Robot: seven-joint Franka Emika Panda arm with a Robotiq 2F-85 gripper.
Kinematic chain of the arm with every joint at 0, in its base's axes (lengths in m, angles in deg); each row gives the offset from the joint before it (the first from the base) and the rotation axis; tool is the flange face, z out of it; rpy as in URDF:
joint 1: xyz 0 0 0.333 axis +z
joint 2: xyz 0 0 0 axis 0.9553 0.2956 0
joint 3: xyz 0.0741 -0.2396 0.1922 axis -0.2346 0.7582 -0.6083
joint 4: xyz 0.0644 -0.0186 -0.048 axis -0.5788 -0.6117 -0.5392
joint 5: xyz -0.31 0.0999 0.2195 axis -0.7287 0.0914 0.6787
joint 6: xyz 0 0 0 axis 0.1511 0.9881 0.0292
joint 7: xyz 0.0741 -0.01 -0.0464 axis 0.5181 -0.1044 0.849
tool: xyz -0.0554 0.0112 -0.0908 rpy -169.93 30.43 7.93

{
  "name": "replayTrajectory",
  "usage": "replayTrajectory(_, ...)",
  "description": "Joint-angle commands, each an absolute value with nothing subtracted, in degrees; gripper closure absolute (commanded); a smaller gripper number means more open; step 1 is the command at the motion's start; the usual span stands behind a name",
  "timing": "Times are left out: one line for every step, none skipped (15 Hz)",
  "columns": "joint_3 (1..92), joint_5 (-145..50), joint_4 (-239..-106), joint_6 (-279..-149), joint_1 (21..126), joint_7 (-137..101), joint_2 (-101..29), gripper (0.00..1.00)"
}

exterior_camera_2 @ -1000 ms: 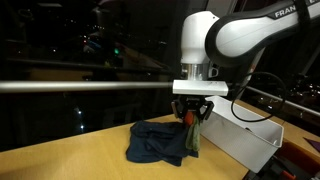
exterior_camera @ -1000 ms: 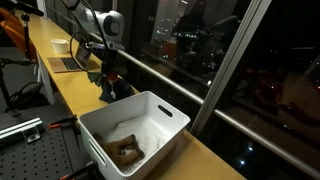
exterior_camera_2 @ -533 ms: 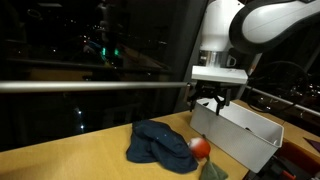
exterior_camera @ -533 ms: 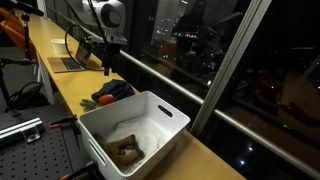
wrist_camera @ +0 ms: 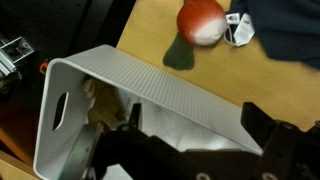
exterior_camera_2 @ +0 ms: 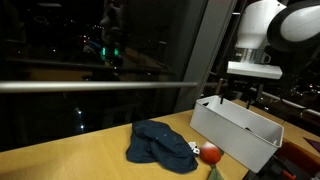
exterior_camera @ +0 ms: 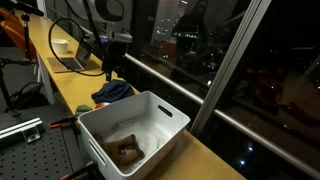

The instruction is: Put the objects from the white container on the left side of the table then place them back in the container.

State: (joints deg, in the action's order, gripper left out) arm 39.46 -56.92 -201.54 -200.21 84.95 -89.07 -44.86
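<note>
White container point(exterior_camera_2: 236, 133) | tool point(exterior_camera_2: 252, 97) released, empty, above its rim | brown object point(exterior_camera: 126, 150) inside, at end farthest from tool | navy cloth point(exterior_camera_2: 158, 143), red ball point(wrist_camera: 202, 20) on table point(exterior_camera_2: 80, 160)

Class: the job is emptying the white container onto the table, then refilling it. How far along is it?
Done: the blue cloth, red ball and a green item lie on the table beside the white container. In hand: nothing; the pincer hangs open and empty. Left: a brown object sits in the container; afterwards everything must go back.
</note>
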Motion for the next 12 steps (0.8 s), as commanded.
replayTrajectory(41.29, -59.15, -207.08, -204.96, 81.06, -89.67, -47.49, 0.0)
replayTrajectory(42.05, -59.82, -207.67, -206.79, 79.81, -89.83, -46.21, 0.0)
replayTrajectory(42.63, -60.0, -208.32, -207.91, 78.83, -89.81, -45.65, 0.0)
replayTrajectory(43.32, -60.22, -208.91, -209.88, 77.83, -89.74, -44.44, 0.0)
replayTrajectory(44.07, -59.94, -209.95, -211.84, 76.86, -89.53, -43.39, 0.0)
replayTrajectory(44.73, -59.52, -210.78, -214.05, 76.05, -89.23, -42.08, 0.0)
replayTrajectory(45.42, -59.38, -211.42, -216.32, 75.42, -89.16, -40.41, 0.0)
replayTrajectory(46.05, -58.83, -212.5, -218.61, 74.83, -88.68, -39.13, 0.0)
replayTrajectory(46.74, -58.55, -213.06, -220.77, 74.45, -88.56, -37.39, 0.0)
replayTrajectory(47.46, -58.14, -213.84, -223.23, 74.01, -88.12, -35.44, 0.0)
replayTrajectory(48.01, -57.57, -214.3, -224.91, 73.76, -87.67, -33.93, 0.0)
replayTrajectory(48.63, -56.94, -214.74, -226.69, 73.52, -87.07, -32.27, 0.0)
